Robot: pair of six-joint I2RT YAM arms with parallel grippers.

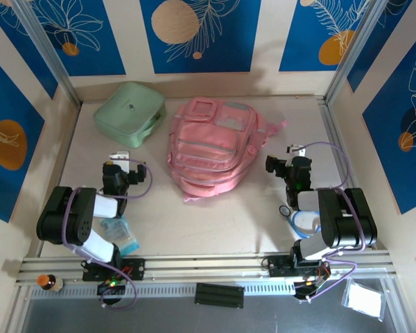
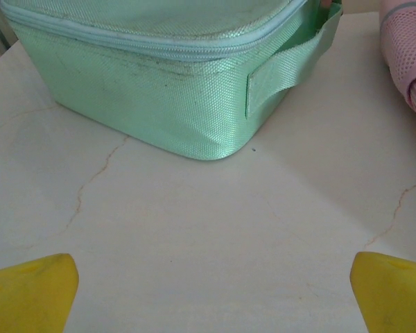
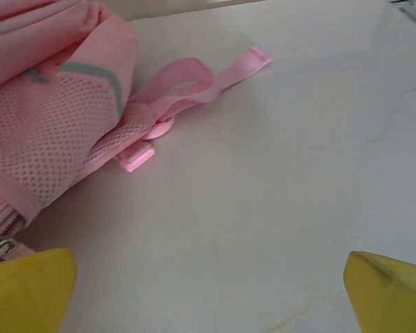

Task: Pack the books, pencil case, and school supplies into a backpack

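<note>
The backpack (image 1: 211, 146) lies mid-table, between the arms. The left gripper (image 2: 208, 295) and right gripper (image 3: 208, 295) gape released, holding nothing. A bluish item (image 1: 119, 236) sits near, half hidden beneath the left arm (image 1: 76, 218), unidentifiable.

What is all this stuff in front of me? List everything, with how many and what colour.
backpack: one, pink, lying mid-table
case: one, mint green, far left, beside the backpack
pale blue item: one, by the left arm's base, unclear what it is
white-blue item: one, by the right arm, unclear what it is
bottle: one, orange-brown, front ledge, left
black block: one, front ledge, centre
white packet: one, front ledge, right
table: one, off-white, marbled
wall panels: several, blue with orange circles, all around
left gripper: yellow fingertips, open, empty, facing the case
right gripper: yellow fingertips, open, empty, beside the backpack
</note>
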